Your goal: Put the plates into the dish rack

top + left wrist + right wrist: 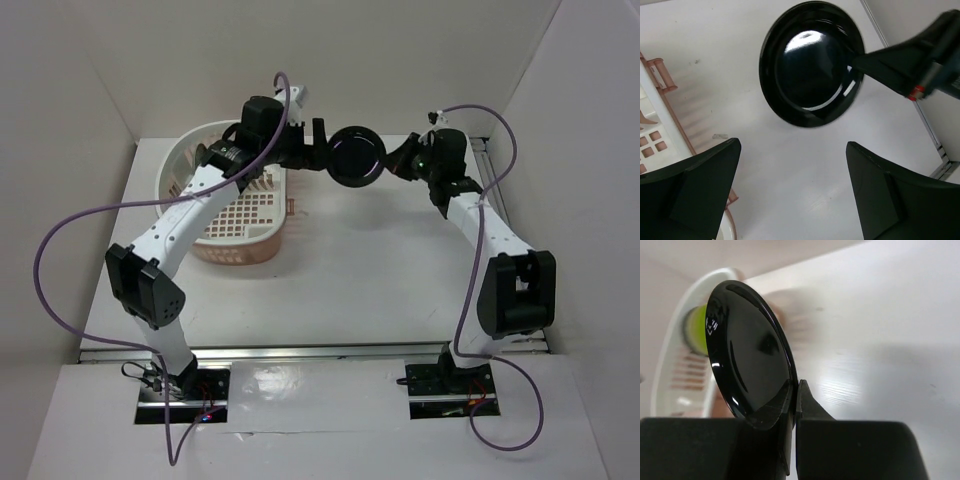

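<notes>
1. Glossy black glaze marks the plate [357, 157] now in hand. It hangs in the air over the worktop [380, 260], between the two arms and just right of the dish rack [190, 150]. It touches neither the worktop nor the rack.
2. The right end effector [795, 390] is clamped onto the plate's rim, with one finger on each face. The right wrist view shows the plate nearly edge-on and steeply tilted, with only a short stretch of rim between the pads.
3. The left end effector [792, 145] has its jaws spread wide with nothing between them. It faces the plate's upper face, near it but apart.
4. Handling, as a judgement:
   - The plate looks rigid and will not flex under the pads.
   - It is small and probably light, so the load on either arm is minor.
   - The high gloss suggests low friction, so a narrow rim pinch may let it pivot or slide.
   - The material cannot be told. If it is ceramic, a drop onto the worktop or a knock on the rack could chip it.
5. Recommended hold: take the rim on the side opposite the present grip, one finger per face, set in past the raised lip. In a handover, the receiving jaws should close fully before the holding jaws release.
6. A blurred lime green plate [699, 330] appears to stand in the dish rack. Choose a slot apart from it.
</notes>
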Available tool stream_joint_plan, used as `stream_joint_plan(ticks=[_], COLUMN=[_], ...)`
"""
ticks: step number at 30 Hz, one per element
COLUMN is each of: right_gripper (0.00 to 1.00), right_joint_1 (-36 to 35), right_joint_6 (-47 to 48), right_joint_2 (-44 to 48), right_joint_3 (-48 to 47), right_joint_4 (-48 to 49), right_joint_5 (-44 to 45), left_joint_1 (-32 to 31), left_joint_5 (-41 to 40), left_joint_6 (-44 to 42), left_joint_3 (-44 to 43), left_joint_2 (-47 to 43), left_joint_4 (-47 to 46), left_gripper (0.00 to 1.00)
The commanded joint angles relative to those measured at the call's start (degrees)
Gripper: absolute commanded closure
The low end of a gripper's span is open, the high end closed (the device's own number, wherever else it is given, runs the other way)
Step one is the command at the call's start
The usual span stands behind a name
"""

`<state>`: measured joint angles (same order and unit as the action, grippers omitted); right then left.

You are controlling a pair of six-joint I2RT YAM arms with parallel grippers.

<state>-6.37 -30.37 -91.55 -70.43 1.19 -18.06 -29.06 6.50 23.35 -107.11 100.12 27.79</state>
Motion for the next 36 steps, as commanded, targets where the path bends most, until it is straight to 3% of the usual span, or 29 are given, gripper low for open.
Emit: stream_joint_plan(ticks=[1,8,12,13,14,17,19,20,21,22,24,28,33,36], right_gripper=[1.00,1.00,1.00,1.00,1.00,1.00,1.00,1.00,0.95,0.73,0.00,0.00,0.00,0.00], right_joint_1=[0.4,-0.1,-0.7,-0.7,-0.7,-1.3,-1.3,-1.3,-1.3,-1.8,-1.8,-1.8,-1.8,-2.4], right_joint_6=[0.9,0.4,-0.7,-1.9,-2.7,-4.5,-4.5,-3.9,-3.9,-3.9,-3.4,-2.0,0.0,0.5], right_joint_2=[3.5,3.5,3.5,3.5,3.5,2.3,1.7,1.7,1.7,1.2,1.2,1.2,-1.0,-2.8], right_joint_3=[1.0,1.0,1.0,1.0,1.6,1.6,0.6,0.0,0.0,-0.5,-0.5,-1.0,-1.0,-0.5], right_joint_4=[9.3,14.6,16.4,17.3,20.1,21.7,21.2,21.2,20.3,20.3,17.5,13.0,3.2,1.0], right_joint_5=[-13.9,-23.5,-25.9,-27.3,-28.5,-29.7,-29.7,-29.7,-29.7,-29.1,-26.6,-21.0,-7.1,-4.5], left_joint_1=[1.7,4.3,4.8,4.8,4.8,4.8,4.8,4.8,4.8,4.8,5.3,6.6,7.7,7.7], left_joint_5=[3.0,7.0,8.4,9.1,10.1,12.3,12.9,12.9,12.9,12.9,11.0,2.4,-21.8,-35.8], left_joint_6=[1.7,3.0,3.5,3.5,3.5,3.5,4.1,4.1,4.1,4.1,3.5,3.0,-0.6,-6.4], left_joint_3=[-4.3,-4.3,-3.0,-3.0,-2.5,-2.5,-2.5,-2.5,-3.1,-3.1,-4.7,-8.6,-15.5,-15.0], left_joint_2=[2.2,4.4,4.4,4.4,4.9,5.5,5.5,5.5,5.5,5.5,5.5,3.5,2.8,2.8], left_joint_4=[-4.3,-6.4,-7.7,-7.7,-8.3,-8.3,-9.0,-9.0,-9.0,-8.5,-7.9,-4.5,1.5,0.5], left_gripper=[0.00,0.03,0.26,0.38,0.43,0.43,0.63,0.89,1.00,1.00,1.00,1.00,1.00,1.00])
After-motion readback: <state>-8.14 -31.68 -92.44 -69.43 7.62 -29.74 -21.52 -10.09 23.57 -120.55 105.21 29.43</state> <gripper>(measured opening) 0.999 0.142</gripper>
